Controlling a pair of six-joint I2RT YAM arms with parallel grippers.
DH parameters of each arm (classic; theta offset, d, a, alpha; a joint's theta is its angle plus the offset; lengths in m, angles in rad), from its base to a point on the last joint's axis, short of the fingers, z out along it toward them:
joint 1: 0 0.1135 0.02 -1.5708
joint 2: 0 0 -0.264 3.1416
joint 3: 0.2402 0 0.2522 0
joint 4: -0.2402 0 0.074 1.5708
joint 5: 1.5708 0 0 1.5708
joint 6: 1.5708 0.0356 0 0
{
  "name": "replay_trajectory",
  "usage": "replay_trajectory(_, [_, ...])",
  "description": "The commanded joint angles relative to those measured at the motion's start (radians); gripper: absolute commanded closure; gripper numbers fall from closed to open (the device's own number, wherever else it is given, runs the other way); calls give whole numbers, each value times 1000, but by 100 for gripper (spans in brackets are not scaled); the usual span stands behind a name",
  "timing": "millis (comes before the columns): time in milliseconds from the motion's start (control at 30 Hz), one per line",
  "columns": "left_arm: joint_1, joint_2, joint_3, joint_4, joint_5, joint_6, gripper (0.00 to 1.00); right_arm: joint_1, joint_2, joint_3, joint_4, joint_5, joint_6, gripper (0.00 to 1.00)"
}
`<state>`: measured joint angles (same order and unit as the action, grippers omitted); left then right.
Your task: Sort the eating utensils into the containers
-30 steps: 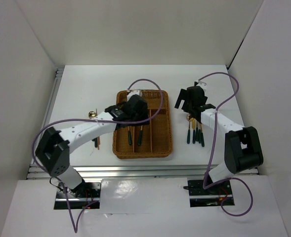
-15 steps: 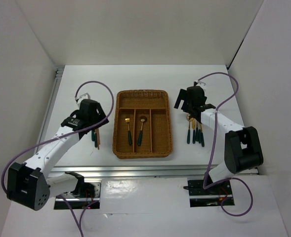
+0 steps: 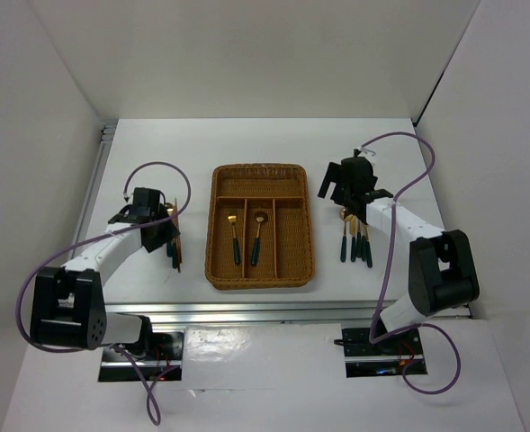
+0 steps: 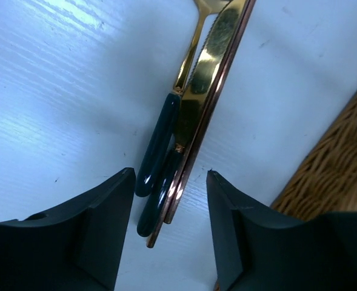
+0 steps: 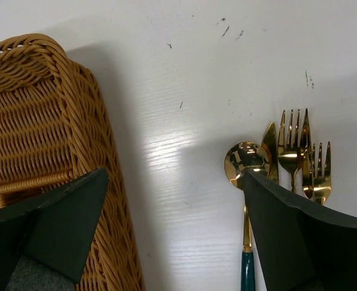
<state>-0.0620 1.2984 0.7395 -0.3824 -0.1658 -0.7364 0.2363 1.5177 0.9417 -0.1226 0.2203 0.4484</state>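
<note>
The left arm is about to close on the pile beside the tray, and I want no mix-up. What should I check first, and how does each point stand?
1. Left tool open, straddling the green handles: ok.
2. One utensil alone between its fingers: not ok; two handles and a chopstick lie together.
3. Left tool clear of the wicker tray: ok.
4. Room in the tray's long slots: ok.
5. Right tool open, away from those handles: ok.
6. Fingers low enough to grip: cannot tell.

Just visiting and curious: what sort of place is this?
Probably a robot test cell, not a kitchen: white walls box in a table, left arm and right arm bolted at its edge, cutlery lies beside a wicker tray.
</note>
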Motion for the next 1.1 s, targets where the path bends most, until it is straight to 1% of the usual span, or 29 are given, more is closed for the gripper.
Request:
replay_trajectory(0, [4, 47, 15, 30, -3, 22, 37, -8, 12, 9, 37, 1, -1, 0])
replay_trajectory(33, [4, 56, 15, 30, -17, 22, 39, -8, 12, 9, 37, 1, -1, 0])
replay_trajectory(267, [4, 79, 28, 10, -80, 22, 40, -8, 32, 9, 37, 1, -1, 0])
replay_trajectory(667, [4, 151, 46, 19, -89, 22, 45, -8, 41, 9, 37, 1, -1, 0])
replay_trajectory(767, [4, 151, 55, 19, -98, 31, 45, -8, 41, 9, 37, 1, -1, 0])
replay_trajectory(933, [4, 182, 64, 19, -107, 31, 50, -8, 41, 9, 37, 1, -1, 0])
replay_trajectory(1067, [13, 206, 75, 19, -107, 31, 51, -8, 41, 19, 37, 1, -1, 0])
